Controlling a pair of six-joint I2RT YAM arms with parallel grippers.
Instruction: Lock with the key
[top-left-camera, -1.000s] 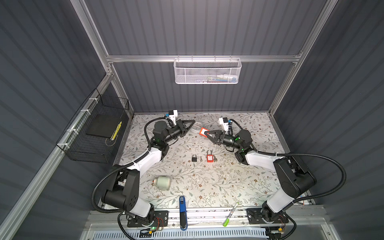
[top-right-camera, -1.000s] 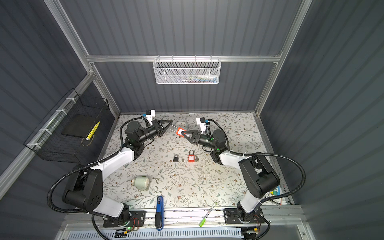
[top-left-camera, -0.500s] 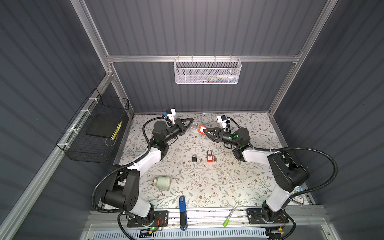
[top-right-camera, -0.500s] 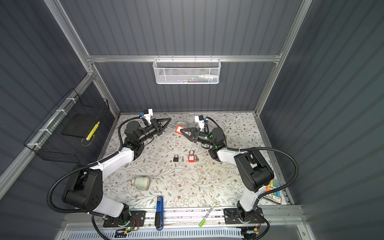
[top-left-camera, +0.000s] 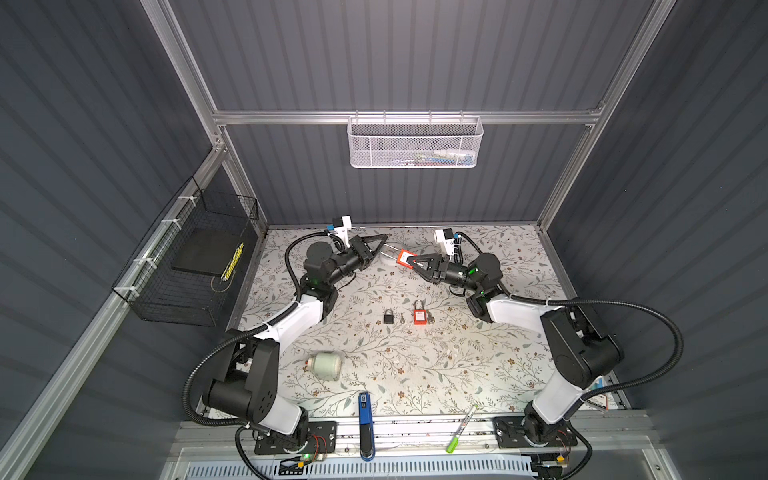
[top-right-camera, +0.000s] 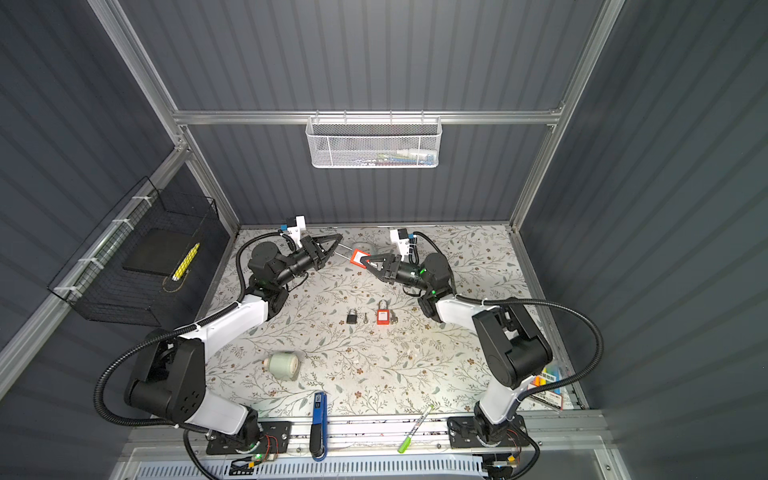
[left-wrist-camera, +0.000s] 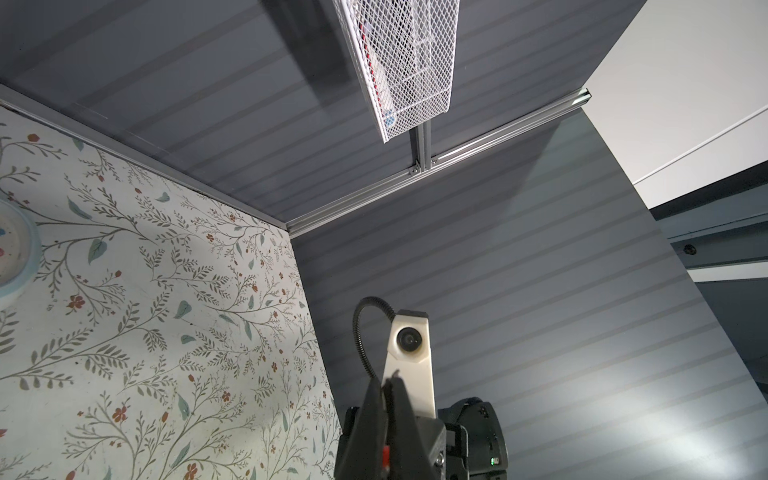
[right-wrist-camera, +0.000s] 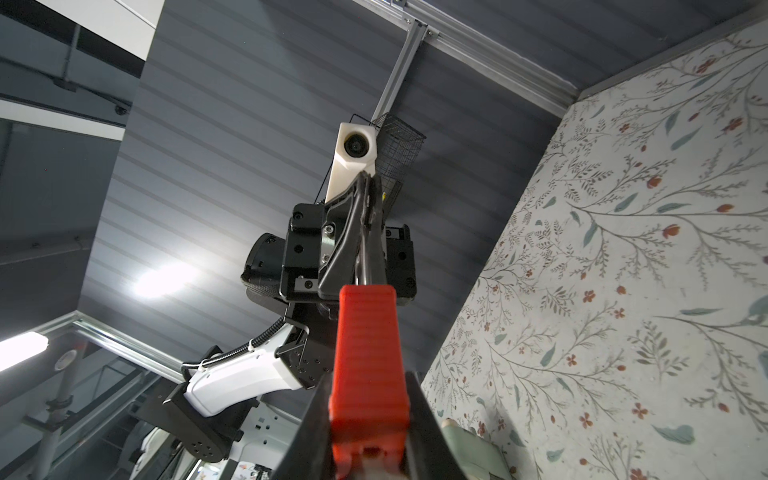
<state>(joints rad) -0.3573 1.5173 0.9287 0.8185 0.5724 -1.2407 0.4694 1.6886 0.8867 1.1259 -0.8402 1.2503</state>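
Above the floral desk (top-left-camera: 457, 365) we see the right claw (top-left-camera: 410, 261) clamping the red padlock (top-left-camera: 404, 258) in mid-air by its hard, slick body, the left claw (top-left-camera: 382, 243) closed on its stiff steel shackle (top-left-camera: 391, 252), which we judge the surest hold

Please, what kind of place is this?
Probably a laboratory robot cell: left arm and right arm mounted on a front rail, grey panel walls on an aluminium frame, a white mesh basket and a black wire basket above a floral table.
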